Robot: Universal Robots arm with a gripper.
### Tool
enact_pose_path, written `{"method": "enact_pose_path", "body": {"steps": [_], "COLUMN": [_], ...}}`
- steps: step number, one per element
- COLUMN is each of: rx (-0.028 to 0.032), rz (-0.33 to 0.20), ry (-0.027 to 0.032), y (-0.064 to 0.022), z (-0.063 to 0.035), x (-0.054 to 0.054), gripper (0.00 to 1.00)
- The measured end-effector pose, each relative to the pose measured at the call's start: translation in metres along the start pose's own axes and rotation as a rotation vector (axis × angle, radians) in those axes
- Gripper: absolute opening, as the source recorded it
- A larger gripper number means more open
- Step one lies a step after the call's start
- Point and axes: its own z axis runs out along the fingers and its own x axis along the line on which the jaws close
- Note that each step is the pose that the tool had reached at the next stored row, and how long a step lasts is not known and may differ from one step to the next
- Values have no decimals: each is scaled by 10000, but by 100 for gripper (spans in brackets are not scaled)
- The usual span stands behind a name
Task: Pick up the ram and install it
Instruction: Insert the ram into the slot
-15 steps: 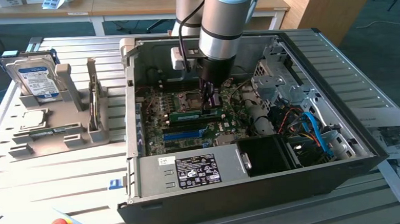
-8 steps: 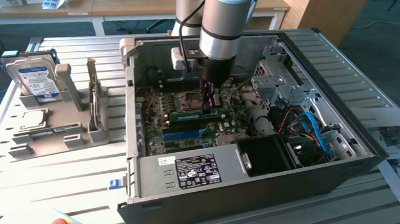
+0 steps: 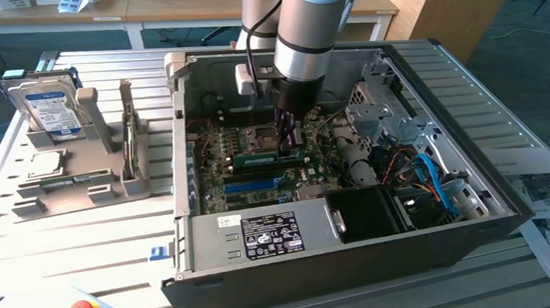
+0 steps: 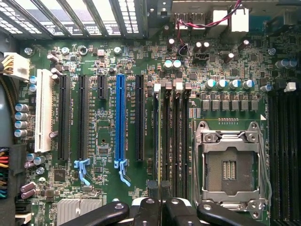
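My claw [image 3: 291, 150] is pinched narrow on the ram [image 3: 258, 158], holding it edge-down over the motherboard [image 3: 217, 172] inside the computer case [image 3: 356, 263].

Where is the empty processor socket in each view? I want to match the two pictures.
Exterior view: the processor socket lies on the motherboard inside the case, just to the exterior view's left of the gripper.
Wrist view: the socket, empty, lies beside the memory slots, on their side away from the blue slot.
Shared landmark: that long blue slot, seen in both.
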Motion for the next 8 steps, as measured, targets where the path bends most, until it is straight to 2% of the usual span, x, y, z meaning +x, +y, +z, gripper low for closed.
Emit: {"method": "enact_pose_path", "body": {"steps": [8], "rx": [0], "rz": [-37], "ry": [3], "y": [-1], "z": [-1], "x": [0], "gripper": [12]}}
